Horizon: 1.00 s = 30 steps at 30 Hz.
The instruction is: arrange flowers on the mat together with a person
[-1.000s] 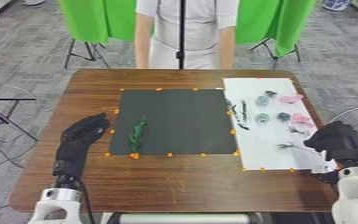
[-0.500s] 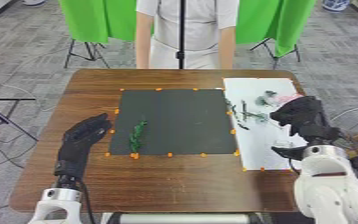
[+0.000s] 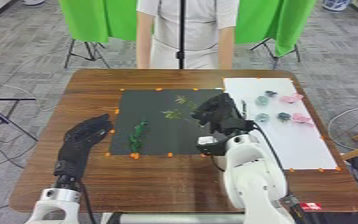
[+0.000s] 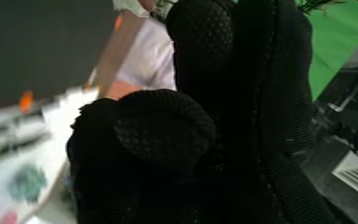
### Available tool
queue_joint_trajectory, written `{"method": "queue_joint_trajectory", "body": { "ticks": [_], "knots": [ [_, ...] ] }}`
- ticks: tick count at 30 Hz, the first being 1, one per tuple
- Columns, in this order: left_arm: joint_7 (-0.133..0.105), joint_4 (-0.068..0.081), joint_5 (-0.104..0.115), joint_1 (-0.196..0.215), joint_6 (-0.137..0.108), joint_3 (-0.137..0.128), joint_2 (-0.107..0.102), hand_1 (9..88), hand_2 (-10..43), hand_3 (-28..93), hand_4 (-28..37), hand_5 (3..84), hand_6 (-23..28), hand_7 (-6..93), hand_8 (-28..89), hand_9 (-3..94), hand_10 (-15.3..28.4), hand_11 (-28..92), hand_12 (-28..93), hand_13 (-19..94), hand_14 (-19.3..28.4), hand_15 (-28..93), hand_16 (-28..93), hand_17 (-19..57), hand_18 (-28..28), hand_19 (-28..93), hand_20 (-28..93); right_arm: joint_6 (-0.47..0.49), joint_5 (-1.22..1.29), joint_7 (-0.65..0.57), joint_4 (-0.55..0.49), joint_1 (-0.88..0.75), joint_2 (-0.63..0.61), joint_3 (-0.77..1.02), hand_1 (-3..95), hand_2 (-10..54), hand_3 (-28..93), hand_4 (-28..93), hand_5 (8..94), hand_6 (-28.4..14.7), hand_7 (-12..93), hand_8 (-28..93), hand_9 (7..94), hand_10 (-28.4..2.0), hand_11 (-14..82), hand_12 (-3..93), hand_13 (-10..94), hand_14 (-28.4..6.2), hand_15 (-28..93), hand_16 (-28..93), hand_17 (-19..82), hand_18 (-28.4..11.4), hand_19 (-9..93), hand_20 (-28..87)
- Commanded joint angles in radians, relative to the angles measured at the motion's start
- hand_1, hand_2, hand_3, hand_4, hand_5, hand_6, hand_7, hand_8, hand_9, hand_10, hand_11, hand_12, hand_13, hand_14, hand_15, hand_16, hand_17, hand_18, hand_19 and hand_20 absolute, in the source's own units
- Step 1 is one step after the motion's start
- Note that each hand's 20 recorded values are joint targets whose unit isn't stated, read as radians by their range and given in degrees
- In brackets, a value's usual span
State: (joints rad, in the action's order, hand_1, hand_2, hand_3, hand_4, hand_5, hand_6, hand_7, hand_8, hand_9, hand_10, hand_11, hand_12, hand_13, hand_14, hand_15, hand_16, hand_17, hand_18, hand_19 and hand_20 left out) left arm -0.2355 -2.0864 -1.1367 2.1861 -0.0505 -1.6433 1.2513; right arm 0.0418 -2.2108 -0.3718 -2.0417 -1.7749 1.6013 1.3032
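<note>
Pale-green feathery sprig on a thin stem: over the right half of the dark grey rectangular mat, leafy tips pointing away from the robot and leftward; whether any tip touches the mat, cannot tell.
Black-gloved right hand: above the mat's right part; fingers curled in toward the thumb, clamped on the stem.
Black-gloved left hand: beside the mat's left edge, fingers loosely extended, nothing gripped.
Dark-green leafy sprig: lying on the mat near its left edge, a guide for spacing.
White sheet: right of the mat on the brown wooden worktop, bearing blue-green flower heads and pink flower heads.
Step, as judged: setting the pale sprig down.
Approach: lower gently, stem near level, so the fine tips meet the mat without bending.
Placement: best kept apart from the dark-green sprig, wholly inside the mat.
Release: part the fingers only once the stem lies supported, then lift straight up; mesh gloves may snag light leaves and drag the piece.
</note>
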Motion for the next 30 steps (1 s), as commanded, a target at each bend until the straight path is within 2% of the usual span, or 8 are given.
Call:
{"method": "queue_joint_trajectory", "body": {
  "ticks": [1, 13, 30],
  "knots": [
    [0.019, -0.01, -0.001, 0.021, -0.012, -0.006, -0.019, 45.2, -6.7, 61, -11.0, 50.2, -0.4, 20.5, -9, 46.1, 11.7, 22, 14, 38, 15.1, 15, 4, 9.0, 11.1, 6, 23, 0.044, -0.004, -0.101, 0.061, -0.007, 0.064, -0.06, 88.9, -9.5, -28, 36, 90.1, 0.5, 20, 7, 93.7, -9.4, 40.6, 14.1, 94, -1.4, 61, 18, 74, -9.8, 93, 36],
    [0.032, -0.021, 0.003, 0.027, -0.019, -0.004, -0.038, 42.3, -7.3, 61, -11.1, 49.8, 0.0, 19.4, -9, 45.9, 11.9, 21, 14, 37, 15.6, 15, 5, 8.4, 11.3, 6, 23, 0.018, 0.081, -0.159, 0.112, -0.003, 0.099, -0.094, 89.3, -9.5, -28, 36, 90.0, 0.0, 19, 7, 93.7, -9.7, 40.4, 13.6, 94, -1.0, 61, 17, 75, -8.6, 93, 33],
    [0.041, -0.024, 0.004, 0.03, -0.012, -0.003, -0.039, 40.7, -7.6, 61, -11.0, 49.7, 0.4, 18.2, -8, 45.5, 12.1, 21, 14, 37, 15.9, 15, 5, 8.0, 11.7, 7, 23, 0.005, 0.069, -0.14, 0.176, 0.029, 0.124, -0.097, 86.8, -9.5, -28, 35, 88.3, -1.0, 18, 8, 93.7, -10.0, 38.2, 13.5, 94, -1.4, 59, 17, 75, -7.9, 93, 29]
  ]
}}
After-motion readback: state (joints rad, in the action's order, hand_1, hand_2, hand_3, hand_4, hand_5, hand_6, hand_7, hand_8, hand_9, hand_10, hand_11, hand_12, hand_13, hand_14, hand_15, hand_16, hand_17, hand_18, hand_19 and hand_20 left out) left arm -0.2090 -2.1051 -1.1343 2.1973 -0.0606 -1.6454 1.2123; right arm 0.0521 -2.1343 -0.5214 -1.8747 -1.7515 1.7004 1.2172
